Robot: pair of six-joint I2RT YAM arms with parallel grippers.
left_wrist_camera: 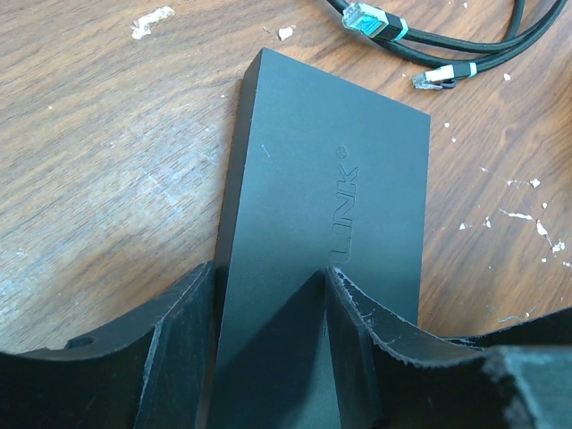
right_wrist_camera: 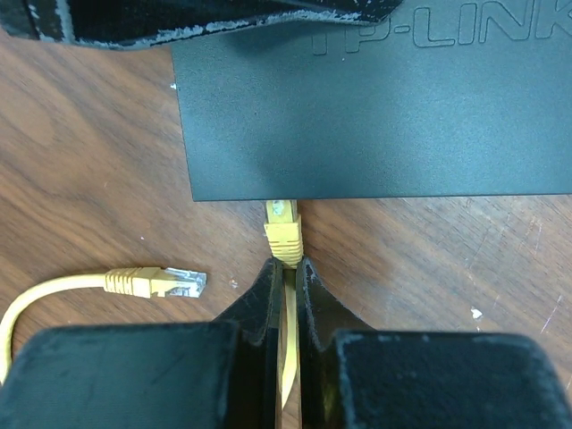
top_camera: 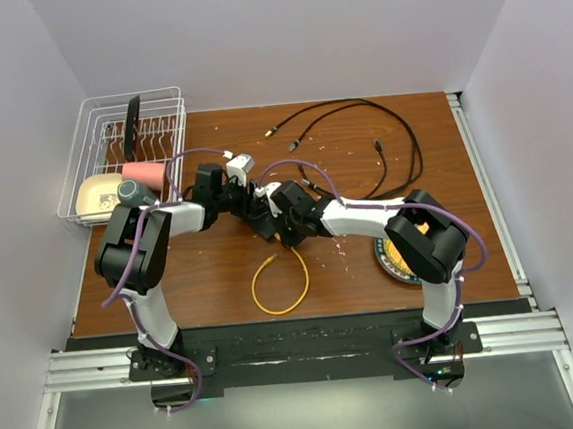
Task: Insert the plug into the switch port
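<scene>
The switch (left_wrist_camera: 326, 214) lies flat on the wooden desk (top_camera: 222, 280) near its middle, between the two wrists (from overhead the arms hide nearly all of it). The left arm (top_camera: 182, 219) extends in from the left, and its jaws are clamped on one long side of the box. One finger (left_wrist_camera: 174, 362) presses the side edge, and the other finger (left_wrist_camera: 371, 357) sits against the lettered top face.

The right arm (top_camera: 357, 213) extends in from the opposite side. Its jaws are closed tight on the yellow cable (right_wrist_camera: 288, 340) just behind the plug (right_wrist_camera: 284, 234), which points straight at the switch's other long edge. The plug's clear tip meets that edge near a corner of the box; these views do not show whether it is seated in a port. The cable's other end, a second yellow plug (right_wrist_camera: 156, 281), rests loose on the desk just beside the right jaws.

Beyond the switch, black cables (left_wrist_camera: 465, 40) lie on the desk, two of their plugs near the box's far corner. A white wire rack (top_camera: 136, 95) stands at the far-left corner of the desk. A round yellow-and-dark plate (top_camera: 391, 266) lies under the right arm's elbow.
</scene>
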